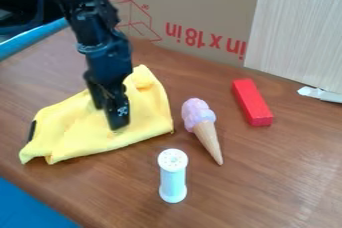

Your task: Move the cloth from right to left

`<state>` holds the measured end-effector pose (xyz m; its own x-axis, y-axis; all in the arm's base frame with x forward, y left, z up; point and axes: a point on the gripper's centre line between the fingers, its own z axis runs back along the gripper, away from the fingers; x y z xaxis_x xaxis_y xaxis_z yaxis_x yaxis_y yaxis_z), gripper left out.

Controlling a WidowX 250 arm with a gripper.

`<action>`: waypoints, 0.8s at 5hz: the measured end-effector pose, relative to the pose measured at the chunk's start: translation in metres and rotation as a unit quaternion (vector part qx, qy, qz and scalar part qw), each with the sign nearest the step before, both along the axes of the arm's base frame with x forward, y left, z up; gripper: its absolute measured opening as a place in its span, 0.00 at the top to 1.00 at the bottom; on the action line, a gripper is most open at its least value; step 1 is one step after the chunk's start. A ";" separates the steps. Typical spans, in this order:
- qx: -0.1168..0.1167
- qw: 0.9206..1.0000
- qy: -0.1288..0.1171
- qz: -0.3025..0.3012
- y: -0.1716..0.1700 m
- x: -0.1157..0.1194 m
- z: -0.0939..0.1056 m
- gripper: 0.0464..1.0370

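Cloth lies beneath the tool.

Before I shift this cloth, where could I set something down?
Bare tabletop spreads image-right of the white thread spool and below the red block; a smaller patch separates spool and yellow cloth. It's crowded around the gripper, over the cloth.

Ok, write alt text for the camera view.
A black robot gripper hangs down at a rumpled yellow cloth on a brown wood-grain table. Right of the cloth in the picture lie a toy ice cream cone with a lavender scoop and a red rectangular block; a pale-blue spool of thread with white ends stands nearer the camera.
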<state>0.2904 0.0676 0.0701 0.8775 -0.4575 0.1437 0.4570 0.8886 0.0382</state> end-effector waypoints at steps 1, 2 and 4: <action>0.013 1.000 0.007 0.018 0.009 0.016 -0.010 0.04; 0.025 0.999 0.001 0.030 0.017 0.031 -0.010 0.04; 0.034 0.998 -0.013 0.050 0.024 0.058 -0.009 0.04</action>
<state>0.3484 0.0919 0.0616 0.9159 -0.3769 0.1380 0.3638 0.9248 0.1110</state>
